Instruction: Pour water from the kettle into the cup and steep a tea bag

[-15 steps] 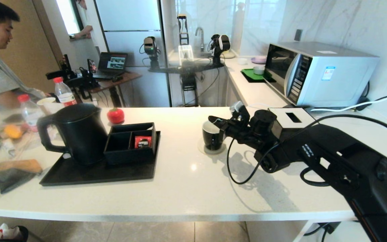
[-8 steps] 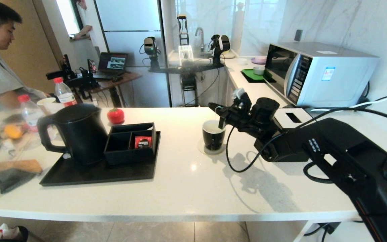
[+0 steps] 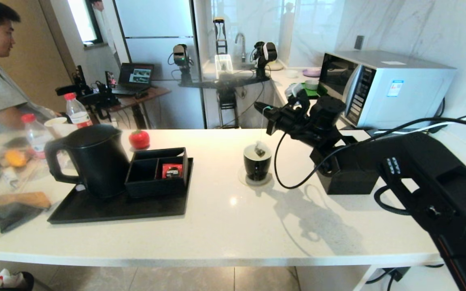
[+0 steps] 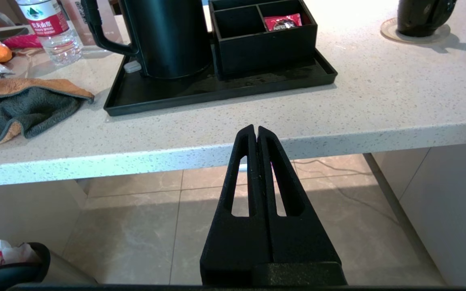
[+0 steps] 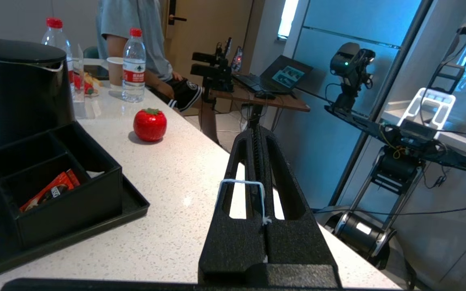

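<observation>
The small black cup (image 3: 257,166) with a white inside stands on a pale coaster mid-counter. The greyish tea bag (image 3: 260,150) hangs on its thin white string right at the cup's mouth. High above it, my right gripper (image 3: 259,107) is shut on the string (image 5: 241,182), which loops over one finger. The tall black kettle (image 3: 91,159) stands upright on the black tray (image 3: 115,208) to the left, far from both grippers. My left gripper (image 4: 256,130) is shut and empty, parked out past the counter's front edge.
A black compartment box (image 3: 158,169) on the tray holds a red sachet (image 3: 172,171). A red tomato-shaped thing (image 3: 139,139), red-capped bottles (image 3: 77,111), a cloth (image 3: 6,210) and a person are at the left. A microwave (image 3: 382,87) stands at the back right.
My right gripper has risen from beside the cup's rim to well above it, drawing the tea bag up on its string to the cup's mouth. The left arm has not moved.
</observation>
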`<state>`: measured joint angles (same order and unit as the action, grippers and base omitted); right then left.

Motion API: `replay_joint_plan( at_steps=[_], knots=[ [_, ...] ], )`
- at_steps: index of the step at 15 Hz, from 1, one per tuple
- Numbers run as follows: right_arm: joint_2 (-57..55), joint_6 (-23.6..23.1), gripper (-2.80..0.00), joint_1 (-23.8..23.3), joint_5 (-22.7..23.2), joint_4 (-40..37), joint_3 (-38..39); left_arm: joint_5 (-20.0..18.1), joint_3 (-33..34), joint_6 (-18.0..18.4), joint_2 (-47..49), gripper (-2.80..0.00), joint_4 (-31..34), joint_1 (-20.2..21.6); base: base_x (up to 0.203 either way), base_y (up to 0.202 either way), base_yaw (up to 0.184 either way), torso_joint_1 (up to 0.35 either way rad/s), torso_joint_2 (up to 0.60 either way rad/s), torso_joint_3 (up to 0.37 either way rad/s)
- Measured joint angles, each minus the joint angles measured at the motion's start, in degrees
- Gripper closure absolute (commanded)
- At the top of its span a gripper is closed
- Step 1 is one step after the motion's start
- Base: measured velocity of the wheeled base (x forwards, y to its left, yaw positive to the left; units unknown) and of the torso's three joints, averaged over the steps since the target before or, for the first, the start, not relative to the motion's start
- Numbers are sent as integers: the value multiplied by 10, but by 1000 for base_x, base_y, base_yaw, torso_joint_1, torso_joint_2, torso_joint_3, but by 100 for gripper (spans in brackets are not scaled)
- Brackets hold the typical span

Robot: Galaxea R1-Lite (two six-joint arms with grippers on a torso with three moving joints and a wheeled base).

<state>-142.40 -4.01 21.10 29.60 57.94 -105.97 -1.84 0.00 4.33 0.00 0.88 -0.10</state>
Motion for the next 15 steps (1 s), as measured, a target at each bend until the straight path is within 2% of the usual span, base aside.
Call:
replay_joint_plan(
  at_steps=[7, 15],
  knots=[
    [15, -1, 0, -18, -1, 5, 7, 0, 0, 0, 0, 0, 0, 0, 0, 0, 0, 0, 0, 0],
    [20, -3, 0, -15, -1, 16, 40, 0, 0, 0, 0, 0, 0, 0, 0, 0, 0, 0, 0, 0]
  ],
)
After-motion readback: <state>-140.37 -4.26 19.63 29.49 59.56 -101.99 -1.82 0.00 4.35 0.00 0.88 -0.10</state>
